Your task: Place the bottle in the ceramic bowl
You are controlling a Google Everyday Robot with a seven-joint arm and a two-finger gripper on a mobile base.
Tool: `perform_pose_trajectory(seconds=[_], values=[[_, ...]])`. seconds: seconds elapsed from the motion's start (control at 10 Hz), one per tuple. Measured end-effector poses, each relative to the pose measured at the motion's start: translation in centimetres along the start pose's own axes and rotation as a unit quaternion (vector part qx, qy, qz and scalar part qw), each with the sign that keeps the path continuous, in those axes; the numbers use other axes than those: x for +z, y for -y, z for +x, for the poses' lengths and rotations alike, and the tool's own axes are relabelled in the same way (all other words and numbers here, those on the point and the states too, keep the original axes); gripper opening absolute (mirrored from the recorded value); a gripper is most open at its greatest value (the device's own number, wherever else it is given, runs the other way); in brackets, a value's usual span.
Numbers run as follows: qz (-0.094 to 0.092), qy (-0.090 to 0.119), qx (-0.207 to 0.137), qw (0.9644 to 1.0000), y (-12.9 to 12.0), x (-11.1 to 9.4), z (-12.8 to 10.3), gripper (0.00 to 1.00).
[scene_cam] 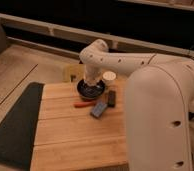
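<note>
Gripper [91, 84] is well above the ceramic bowl [91, 90], hanging right over its far rim, wrist pointing straight down. I can't tell how it's set, and I can't make out the bottle at all; if I've got it, it's buried behind the wrist and the arm [115, 62], so I'm treating "held" as unconfirmed. My read: this is the lowering/release step, with the drop point already roughly over the dish. To do it well I want the tool centred over the bowl's middle, not its rim, then descend slowly until the bottle is low inside before letting go, so it lays down in the dish instead of bouncing out. Just right of the gripper sits a small white cup [109, 76], close enough to clip on any sideways correction, so I'd move only toward myself. Nearer me than the bowl lie a red stick [84, 104], a grey-blue block [98, 108] and a dark block [111, 98] on the wooden table [75, 140]; retreat straight up, not through them.
</note>
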Motion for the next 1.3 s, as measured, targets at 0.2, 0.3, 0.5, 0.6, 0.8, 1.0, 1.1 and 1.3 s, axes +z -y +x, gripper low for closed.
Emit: perform_pose_trajectory(seconds=[0.2, 0.3, 0.5, 0.6, 0.8, 1.0, 1.1, 1.3], values=[[0.004, -0.010, -0.007, 0.9999, 0.2, 1.2, 0.3, 0.03], [0.003, -0.018, -0.011, 0.9998, 0.0, 2.0, 0.7, 0.12], [-0.003, -0.030, -0.012, 0.9995, -0.4, 3.0, 1.3, 0.29], [-0.003, -0.029, -0.012, 0.9995, -0.4, 2.9, 1.2, 0.33], [-0.003, -0.029, -0.012, 0.9995, -0.4, 3.0, 1.3, 0.33], [-0.003, -0.029, -0.012, 0.9995, -0.4, 3.0, 1.3, 0.33], [-0.003, -0.029, -0.012, 0.9995, -0.4, 3.0, 1.3, 0.29], [-0.003, -0.029, -0.012, 0.9995, -0.4, 3.0, 1.3, 0.29]])
